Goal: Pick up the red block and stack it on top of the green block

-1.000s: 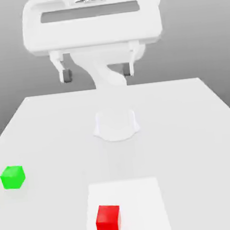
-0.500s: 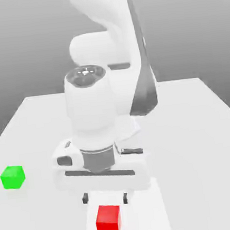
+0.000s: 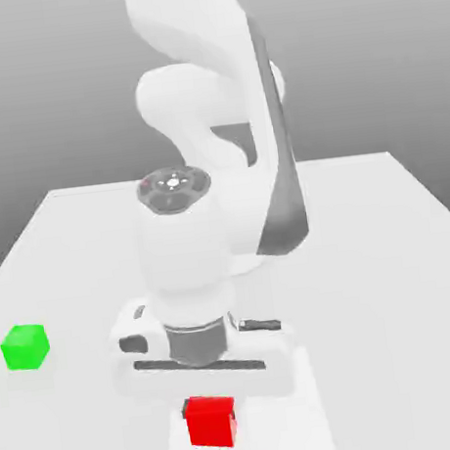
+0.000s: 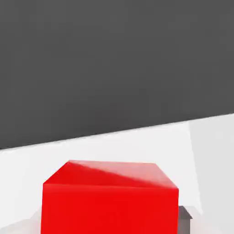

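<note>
Red block (image 3: 211,421) sits upright, square-on

I see a white table (image 3: 389,250) carrying everything. A green block (image 3: 25,346) sits flat on it near the exterior view's left edge. A red block (image 3: 211,421) is held in the gripper at the near edge, just above a slightly brighter white square patch (image 3: 311,426) of the tabletop, well apart from the green one. The arm's base stands on the table further back, mostly hidden from me.
</note>
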Action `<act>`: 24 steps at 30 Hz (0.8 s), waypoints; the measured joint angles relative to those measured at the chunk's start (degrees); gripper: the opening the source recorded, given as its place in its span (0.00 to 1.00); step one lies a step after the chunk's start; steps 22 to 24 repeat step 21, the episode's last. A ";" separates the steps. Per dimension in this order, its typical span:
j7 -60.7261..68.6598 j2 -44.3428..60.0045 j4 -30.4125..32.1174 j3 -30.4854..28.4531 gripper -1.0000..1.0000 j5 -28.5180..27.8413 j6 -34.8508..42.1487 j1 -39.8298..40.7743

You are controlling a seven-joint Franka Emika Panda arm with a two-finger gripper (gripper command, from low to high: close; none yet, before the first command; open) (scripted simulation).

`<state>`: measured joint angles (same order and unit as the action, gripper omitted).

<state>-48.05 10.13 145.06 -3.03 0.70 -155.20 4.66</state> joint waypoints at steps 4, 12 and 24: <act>0.29 -3.89 2.47 -6.90 0.00 -0.55 1.39 6.67; 0.91 -11.05 7.64 -18.18 0.00 -1.87 3.29 29.32; 7.92 -0.16 7.59 -11.69 1.00 7.65 -6.94 33.84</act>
